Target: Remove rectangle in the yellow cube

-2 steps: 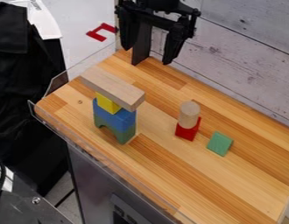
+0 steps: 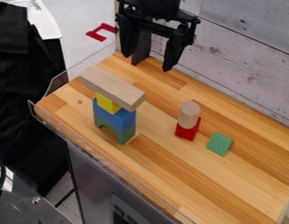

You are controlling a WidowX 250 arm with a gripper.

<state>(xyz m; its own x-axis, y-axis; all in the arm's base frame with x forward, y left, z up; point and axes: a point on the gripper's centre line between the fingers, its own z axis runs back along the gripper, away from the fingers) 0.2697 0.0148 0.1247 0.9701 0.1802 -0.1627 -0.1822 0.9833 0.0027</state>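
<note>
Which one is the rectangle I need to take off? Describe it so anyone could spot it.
On the wooden counter, find the tall stack at the left, blue block over green arch. The rectangle lies flat on its yellow cube: the long, plain-wood top piece, unlike the upright round peg.

End effector [image 2: 146, 63] slightly lower

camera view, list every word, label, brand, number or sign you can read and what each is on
No legible text.
Dark panel on the grey cabinet: pale marks, too unclear to read.
Pale floor: red bracket-like mark, no readable word.
Wooden rectangle, yellow block: no print visible.
</note>
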